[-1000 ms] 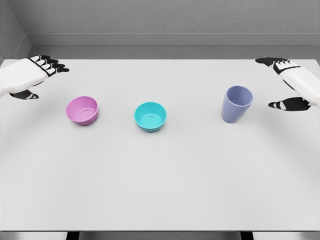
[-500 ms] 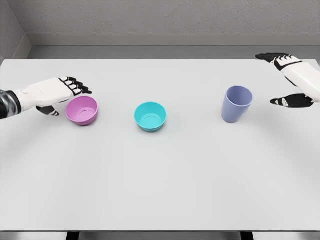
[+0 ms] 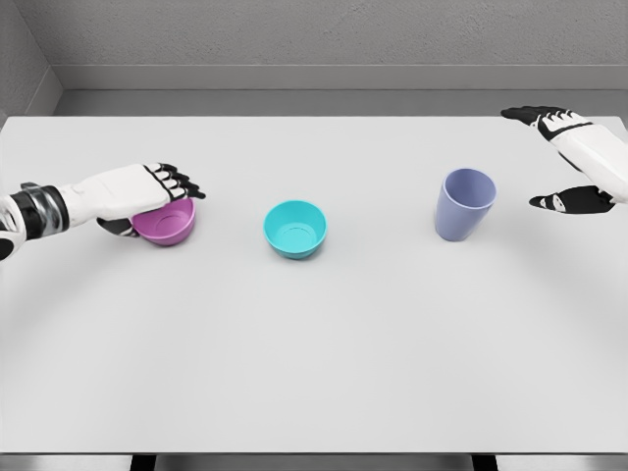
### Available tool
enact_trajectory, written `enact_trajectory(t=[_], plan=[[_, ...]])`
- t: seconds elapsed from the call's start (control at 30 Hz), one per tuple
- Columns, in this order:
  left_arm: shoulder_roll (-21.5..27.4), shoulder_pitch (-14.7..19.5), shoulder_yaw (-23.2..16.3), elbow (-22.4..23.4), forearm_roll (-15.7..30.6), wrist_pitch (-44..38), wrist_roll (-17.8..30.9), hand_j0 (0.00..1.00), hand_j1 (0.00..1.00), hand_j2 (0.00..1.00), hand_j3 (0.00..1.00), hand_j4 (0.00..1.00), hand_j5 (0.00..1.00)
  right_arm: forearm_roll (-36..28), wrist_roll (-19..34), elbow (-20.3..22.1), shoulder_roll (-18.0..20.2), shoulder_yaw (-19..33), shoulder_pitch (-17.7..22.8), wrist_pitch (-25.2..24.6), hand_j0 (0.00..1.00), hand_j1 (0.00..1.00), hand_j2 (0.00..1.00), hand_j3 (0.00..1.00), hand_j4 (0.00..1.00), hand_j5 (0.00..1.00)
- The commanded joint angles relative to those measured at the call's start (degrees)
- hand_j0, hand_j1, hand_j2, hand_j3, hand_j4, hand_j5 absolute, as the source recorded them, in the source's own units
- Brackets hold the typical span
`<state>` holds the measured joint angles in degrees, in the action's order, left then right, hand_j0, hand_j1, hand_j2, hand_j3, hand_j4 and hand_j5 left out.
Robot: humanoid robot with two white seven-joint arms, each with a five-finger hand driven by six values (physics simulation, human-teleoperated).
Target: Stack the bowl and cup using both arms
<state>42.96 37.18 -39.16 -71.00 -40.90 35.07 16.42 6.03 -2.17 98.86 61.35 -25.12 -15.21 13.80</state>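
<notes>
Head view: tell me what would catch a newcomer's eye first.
Three bright vessels stand in a row on the white table: a pink bowl at left, a teal bowl in the middle and a lavender cup at right. The left robot hand reaches over the pink bowl's rim, partly covering it. The right robot hand hovers open, clear of the cup.

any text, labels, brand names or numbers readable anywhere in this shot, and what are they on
None: no text, label, brand, number or sign shows anywhere.
The pink bowl, teal bowl and blue-grey cup are plain.
The table, left hand and right hand carry no markings either.
</notes>
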Motion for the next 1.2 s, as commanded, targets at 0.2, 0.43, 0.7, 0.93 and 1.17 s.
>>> enact_trajectory(t=[0.2,0.43,0.7,0.93,1.17], plan=[[0.1,0.0,-0.7,-1.2,0.5,-0.1,0.0,1.00,1.00,1.00,1.00,1.00,1.00,-0.1,0.0,0.0,0.1,0.1,0.0,0.0,1.00,1.00,1.00,1.00,1.00,1.00],[0.1,0.0,-0.7,-1.8,0.6,-0.1,-0.1,1.00,1.00,1.00,1.00,1.00,1.00,-0.1,0.0,0.1,0.0,0.0,0.1,0.0,1.00,1.00,1.00,1.00,1.00,1.00],[0.2,0.0,-0.7,-2.2,0.7,-0.1,-0.1,1.00,1.00,1.00,1.00,1.00,1.00,-0.1,0.0,0.1,0.0,0.0,0.1,0.0,1.00,1.00,1.00,1.00,1.00,1.00],[0.4,-0.1,-0.7,-2.2,1.2,-0.1,-0.1,0.82,0.82,0.82,0.82,0.82,0.82,-0.1,0.0,0.1,0.0,-0.1,0.1,0.0,1.00,1.00,1.00,1.00,1.00,1.00],[0.5,-0.1,-0.7,-2.2,1.1,-0.1,-0.1,0.69,0.69,0.69,0.69,0.69,0.69,-0.1,0.0,0.0,0.0,-0.1,0.1,0.0,1.00,1.00,1.00,1.00,1.00,1.00]])
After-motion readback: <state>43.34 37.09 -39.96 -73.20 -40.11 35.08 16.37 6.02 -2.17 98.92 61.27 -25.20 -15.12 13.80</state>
